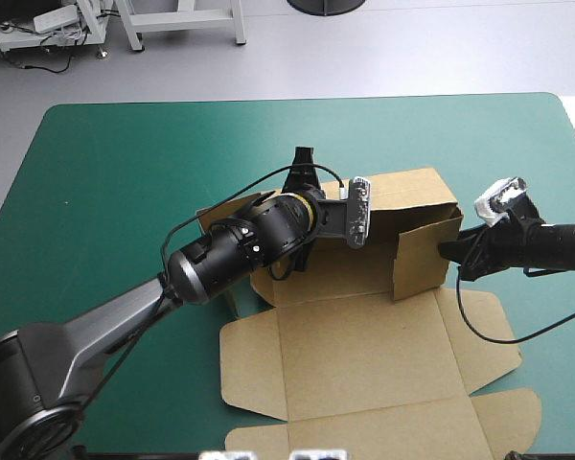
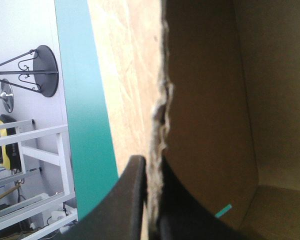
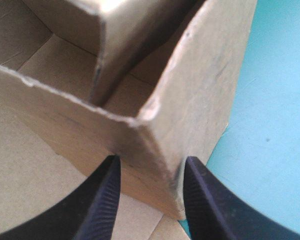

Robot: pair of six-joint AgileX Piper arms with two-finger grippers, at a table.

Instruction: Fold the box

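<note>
Now, box (image 1: pixel 364 326) wall in left end effector (image 2: pixel 148 167), corner between right fingers (image 3: pixel 102 202)

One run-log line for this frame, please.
box: walls raised at far end, lid flat | left gripper: shut on a wall's edge | right gripper: open, astride a wall corner

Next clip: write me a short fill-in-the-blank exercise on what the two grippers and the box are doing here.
1. The left gripper is shut on the edge of a raised ___ of the box.
2. The right gripper is ___, its fingers straddling a corner of the box.
3. The lid lies ___ on the teal-green cover.
Missing words: wall; open; flat.
</note>
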